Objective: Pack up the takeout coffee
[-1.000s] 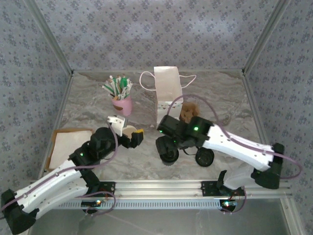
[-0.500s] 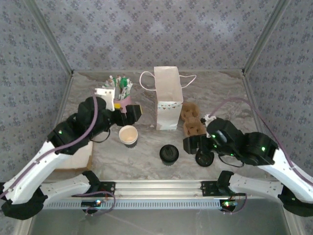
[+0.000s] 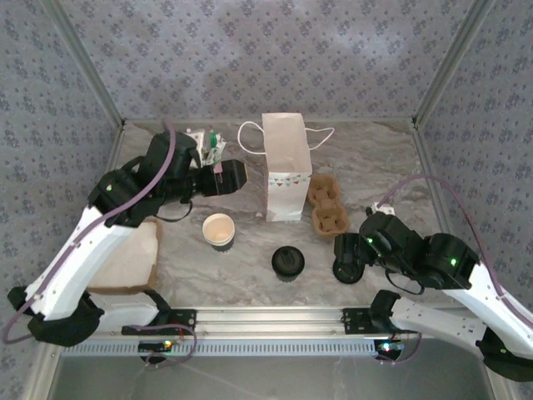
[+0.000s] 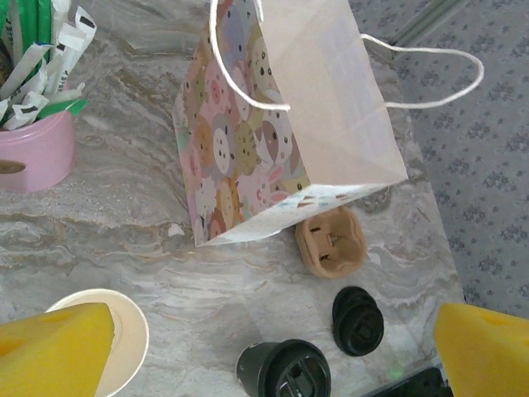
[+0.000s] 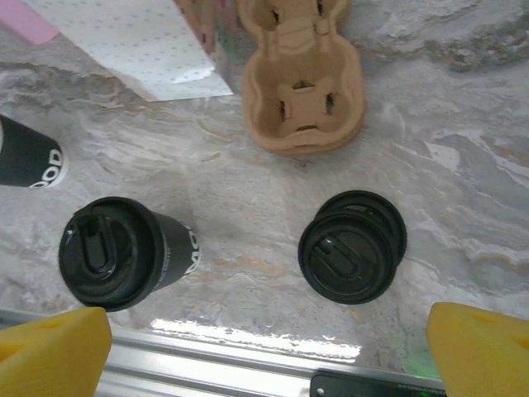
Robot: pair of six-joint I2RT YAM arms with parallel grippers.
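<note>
Left gripper and right gripper were both spread, empty. Cup sat open, near-left of bag. Lid lay loose near-right. Risk: flat lid could skid when pinched, and the light cup could tip.

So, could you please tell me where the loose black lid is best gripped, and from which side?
Probably across its outer rim, coming from straight above. The loose black lid lies flat on the table, low and round, so only its opposite edges offer purchase. A sideways approach would likely just push it along. The right gripper, open, hangs above that area.
</note>
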